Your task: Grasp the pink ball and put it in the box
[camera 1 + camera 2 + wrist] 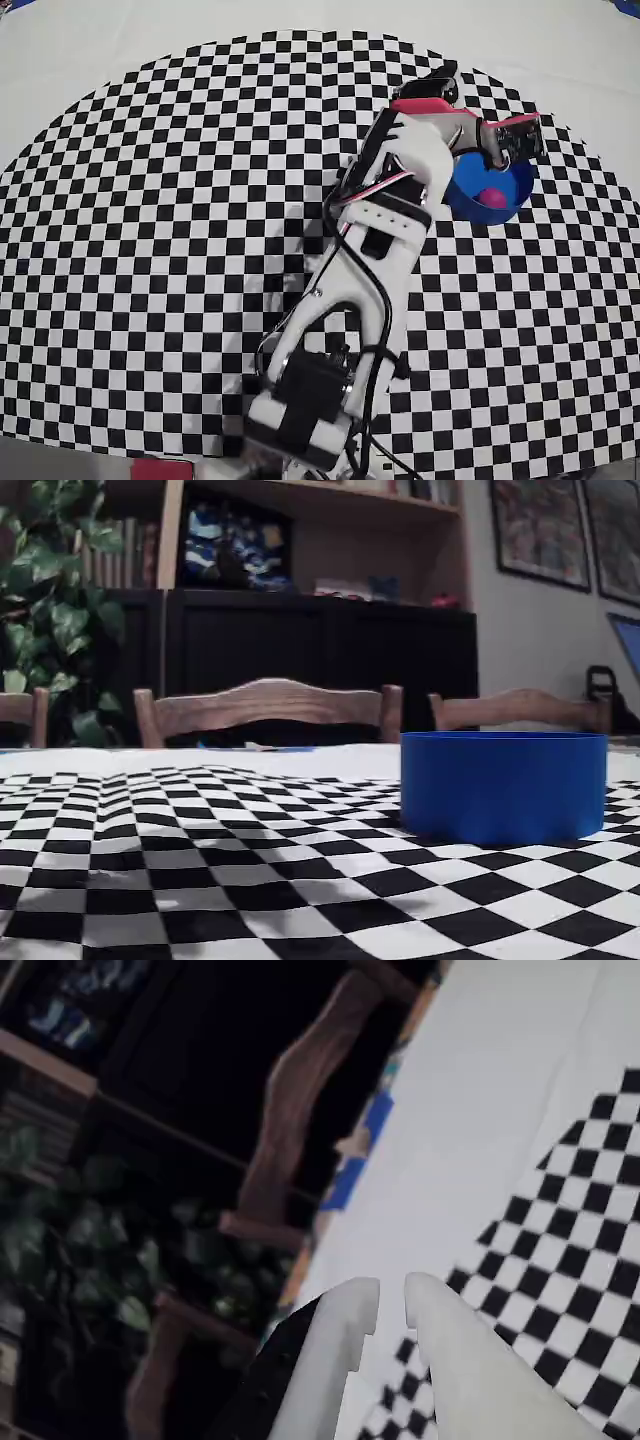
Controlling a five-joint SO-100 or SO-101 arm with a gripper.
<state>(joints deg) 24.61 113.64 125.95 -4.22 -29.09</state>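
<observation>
Small matte magenta-pink ball [491,197] lying inside a round, low, bright blue tub [462,196] on a black-and-white checkered cloth [150,250], with the white robot arm [370,260] reaching over the tub.

In the overhead view the tub sits at the far right of the cloth and the ball rests toward its near inner wall. The two-finger gripper [528,138] hangs just beyond the tub's far rim, apart from the ball. In the wrist view its white fingers [340,1340] stand slightly apart, holding nothing. The fixed view shows the tub's blue wall [503,785] only; the ball is hidden there.
</observation>
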